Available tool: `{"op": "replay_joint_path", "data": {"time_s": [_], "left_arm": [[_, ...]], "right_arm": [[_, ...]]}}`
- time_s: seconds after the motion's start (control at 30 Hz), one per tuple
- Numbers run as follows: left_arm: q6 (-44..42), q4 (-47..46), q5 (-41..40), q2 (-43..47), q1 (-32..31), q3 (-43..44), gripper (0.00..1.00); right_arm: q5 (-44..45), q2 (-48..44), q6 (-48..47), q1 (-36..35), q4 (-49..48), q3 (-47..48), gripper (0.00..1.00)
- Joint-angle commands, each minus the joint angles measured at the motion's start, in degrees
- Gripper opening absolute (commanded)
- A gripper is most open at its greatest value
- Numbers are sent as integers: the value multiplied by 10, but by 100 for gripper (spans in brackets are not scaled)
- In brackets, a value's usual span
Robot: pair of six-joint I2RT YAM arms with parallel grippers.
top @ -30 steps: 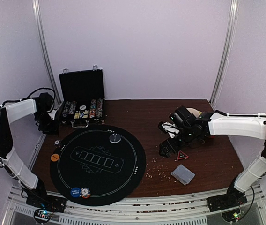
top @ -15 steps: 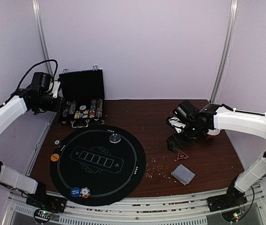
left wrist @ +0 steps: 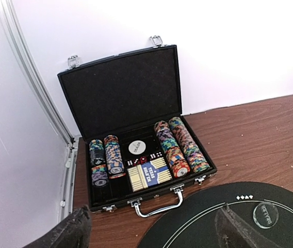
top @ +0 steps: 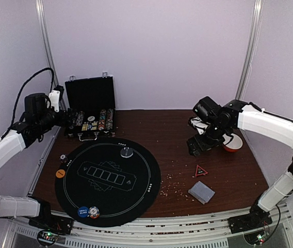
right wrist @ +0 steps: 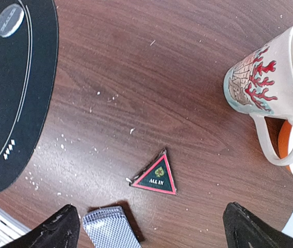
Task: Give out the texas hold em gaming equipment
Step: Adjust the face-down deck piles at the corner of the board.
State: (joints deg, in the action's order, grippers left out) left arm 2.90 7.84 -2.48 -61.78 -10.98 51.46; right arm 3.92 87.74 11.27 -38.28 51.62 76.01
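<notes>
The grey-blue-backed deck of cards lies on the brown table at the near right; in the right wrist view the deck sits beside my left finger. On the black round mat rests a clear grey disc. A blue disc and a red-white disc lie at the mat's near edge. An orange disc and a small dark disc lie by its left rim. My left gripper is open and empty, hovering before the case. My right gripper is open and empty above the table.
The black hinged case stands open at the back left, holding chip rows, dice and a card box. A white patterned mug stands at the right. A red-edged "ALL IN" triangle lies between the mug and the deck. White crumbs dot the wood.
My left arm has risen from the table's left edge and its jaws have spread apart. My right arm has drawn back from the triangle toward the mug.
</notes>
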Motion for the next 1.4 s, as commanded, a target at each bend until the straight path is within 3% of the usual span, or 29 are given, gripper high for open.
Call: {"op": "replay_joint_path", "data": {"time_s": [0.0, 0.13, 0.27, 0.37, 0.5, 0.77, 1.37], "left_arm": [[25, -100, 19, 10, 2, -33, 87], [37, -113, 16, 15, 3, -61, 87], [35, -129, 21, 28, 2, -83, 87], [30, -131, 22, 34, 2, -85, 87], [23, -133, 16, 33, 1, -87, 87], [16, -134, 20, 31, 0, -89, 87], [8, -139, 29, 15, 0, -91, 88]], "right_arm": [[-19, 10, -25, 1, 83, 25, 100], [-31, 5, 5, -5, 116, 14, 100], [-80, -2, 51, -19, 106, -60, 100], [-51, 13, 82, -63, 133, -93, 100], [-75, 2, 91, -98, 100, -143, 100], [-70, 61, 90, -112, 100, -177, 100], [-94, 85, 58, -126, 54, -178, 100]]}}
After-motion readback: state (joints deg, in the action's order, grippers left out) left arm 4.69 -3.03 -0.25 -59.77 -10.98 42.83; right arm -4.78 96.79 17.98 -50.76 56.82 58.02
